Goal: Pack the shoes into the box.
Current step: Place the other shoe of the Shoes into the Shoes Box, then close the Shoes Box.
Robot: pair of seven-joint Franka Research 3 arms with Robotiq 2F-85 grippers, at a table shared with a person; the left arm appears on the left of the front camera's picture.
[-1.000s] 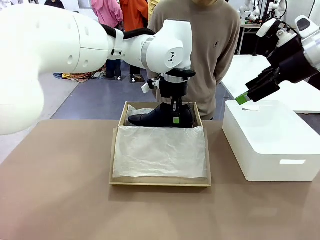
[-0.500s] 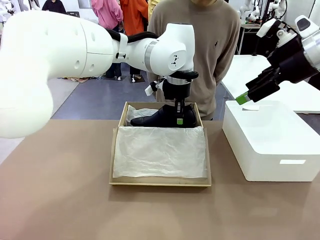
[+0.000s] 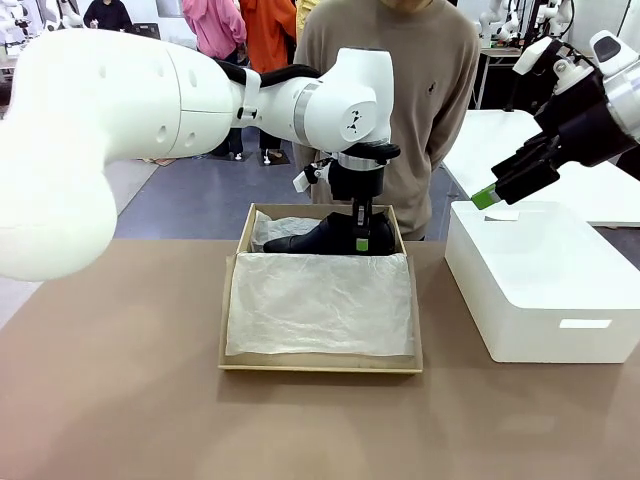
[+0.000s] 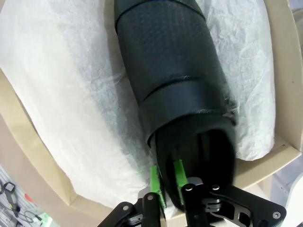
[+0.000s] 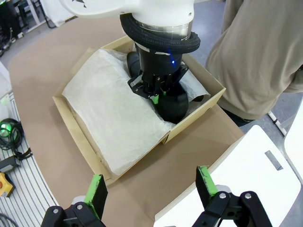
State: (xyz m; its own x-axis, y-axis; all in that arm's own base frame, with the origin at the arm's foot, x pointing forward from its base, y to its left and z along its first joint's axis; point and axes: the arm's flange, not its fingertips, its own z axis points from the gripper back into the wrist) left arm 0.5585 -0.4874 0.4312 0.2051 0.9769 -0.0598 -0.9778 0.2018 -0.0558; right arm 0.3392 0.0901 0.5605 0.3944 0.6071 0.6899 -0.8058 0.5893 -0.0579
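Observation:
A glossy black shoe (image 3: 325,235) lies at the far end of the tan cardboard box (image 3: 229,330), on white tissue paper (image 3: 320,300). My left gripper (image 3: 358,238) is shut on the shoe's heel rim; in the left wrist view the green pads (image 4: 155,182) pinch the collar of the shoe (image 4: 170,80). The right wrist view shows the box (image 5: 75,118), the shoe (image 5: 173,106) and the left gripper (image 5: 156,97) from above. My right gripper (image 5: 151,187) hangs open and empty, raised above the white box (image 3: 540,285). The second shoe is hidden.
A larger white rounded box stands on the table to the right of the shoebox. A person (image 3: 420,90) in a beige sweater stands close behind the shoebox's far edge. Bare brown table (image 3: 120,380) lies left and in front.
My left arm has carried the shoe slightly right and lower into the far end of the box. The right arm has not moved.

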